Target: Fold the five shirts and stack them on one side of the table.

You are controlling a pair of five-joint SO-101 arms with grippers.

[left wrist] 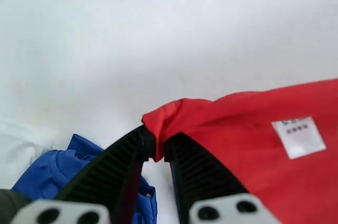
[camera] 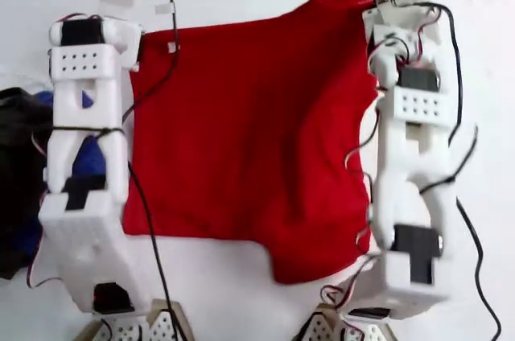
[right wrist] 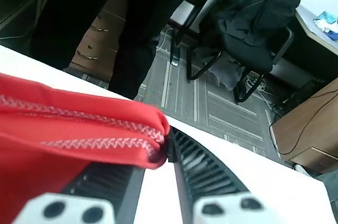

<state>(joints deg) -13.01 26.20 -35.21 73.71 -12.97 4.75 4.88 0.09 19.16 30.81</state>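
— What's the surface like, and the room around it?
— It's a white table (camera: 217,285). Past its far edge there's grey floor (right wrist: 211,97), a black office chair (right wrist: 248,49) with dark cloth draped on it, and wooden drawers (right wrist: 100,44).
— Where's the shirt?
— The red shirt (camera: 249,132) lies spread flat in the middle of the table, between the two arms. The left claw (left wrist: 158,147) is pinching one corner of it, near a white label (left wrist: 298,137). The right claw (right wrist: 168,147) is pinching a stitched hem at the far corner, which reaches the table's far edge.
— Is anything crowding the sides?
— A blue shirt (camera: 88,160) and a dark cloth (camera: 20,140) are bunched beside and under the left arm. Bare table shows along the near edge and outside the right arm.
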